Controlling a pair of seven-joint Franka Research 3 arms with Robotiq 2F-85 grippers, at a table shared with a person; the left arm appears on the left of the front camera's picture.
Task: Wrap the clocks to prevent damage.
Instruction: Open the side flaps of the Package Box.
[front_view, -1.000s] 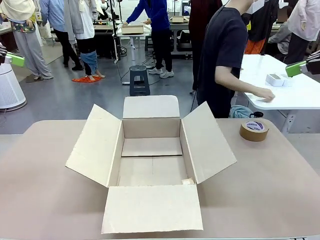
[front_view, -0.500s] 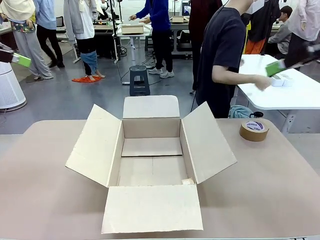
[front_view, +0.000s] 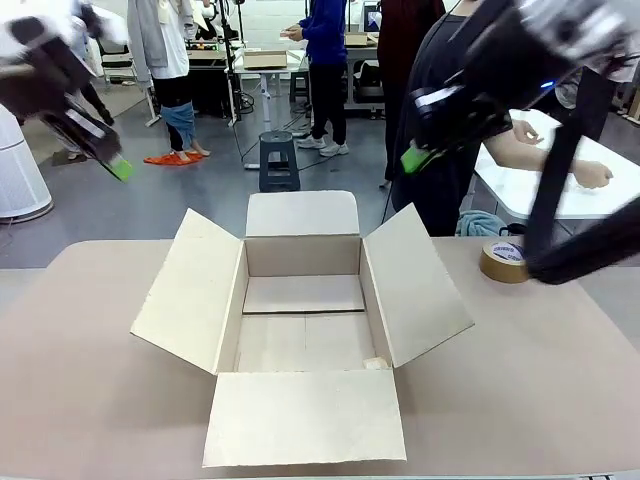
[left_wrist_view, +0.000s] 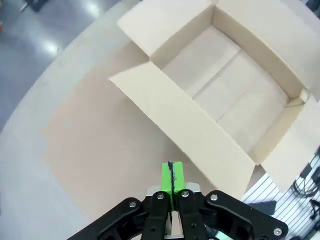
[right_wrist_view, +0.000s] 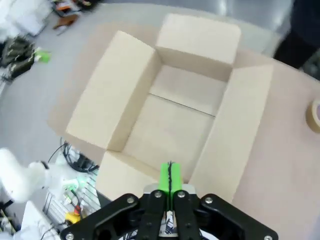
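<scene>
I see a plain, matt brown cardboard box (front_view: 190, 290) on a smooth, matt beige tabletop (front_view: 80, 380). The tape roll (front_view: 505, 262) is brown with a slight gloss. My left gripper (left_wrist_view: 171, 167) has matt green pads (left_wrist_view: 166, 176) and faintly shiny black linkage (left_wrist_view: 125, 220).

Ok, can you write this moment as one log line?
left gripper: shut, empty | right gripper: shut, empty | cardboard box: flaps open | tape roll: on table

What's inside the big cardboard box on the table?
The bottom flaps of the cardboard box, with a seam across them. A small pale scrap lies on them. From the front, the inside of its near wall is hidden.
</scene>
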